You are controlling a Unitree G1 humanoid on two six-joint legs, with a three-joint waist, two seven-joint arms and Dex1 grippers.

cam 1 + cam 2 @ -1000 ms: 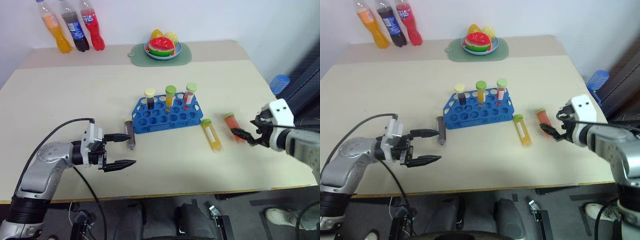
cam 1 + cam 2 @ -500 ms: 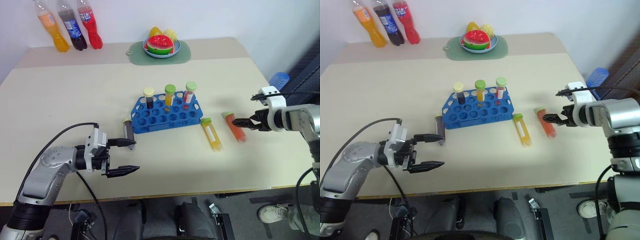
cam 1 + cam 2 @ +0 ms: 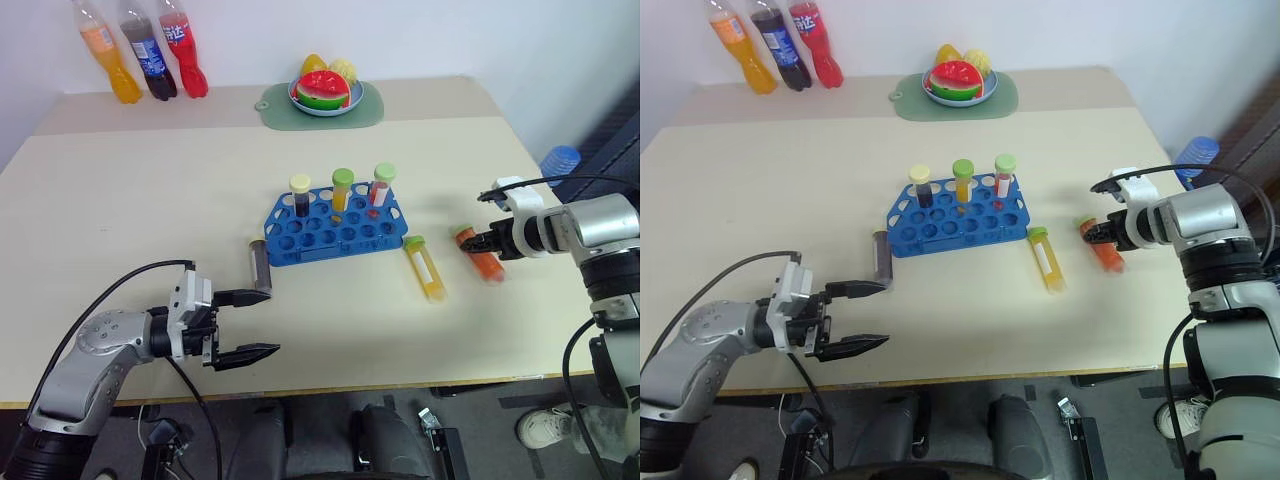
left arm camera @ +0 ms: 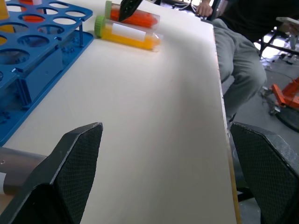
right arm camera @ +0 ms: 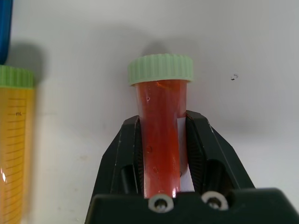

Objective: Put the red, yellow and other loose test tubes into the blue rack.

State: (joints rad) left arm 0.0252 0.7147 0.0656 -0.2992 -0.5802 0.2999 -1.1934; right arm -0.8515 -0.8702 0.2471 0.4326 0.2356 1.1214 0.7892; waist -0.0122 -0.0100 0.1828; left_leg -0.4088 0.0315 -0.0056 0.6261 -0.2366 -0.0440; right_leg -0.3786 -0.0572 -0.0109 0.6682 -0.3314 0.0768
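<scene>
Now right gripper (image 5: 161, 140) clamps the clear, ribbed-capped red tube (image 5: 160, 135).

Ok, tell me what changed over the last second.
The right gripper moved onto the red tube lying on the table and shut on it. The left gripper stayed open; the yellow tube, brown tube and blue rack stayed put.

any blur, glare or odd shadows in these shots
Left wrist view: the end effector fingers loom large and soft, and the dark tube beside them is blurred. Right wrist view: the red tube is sharp and casts a soft shadow on the table. Left eye view: even light, no glare.
</scene>
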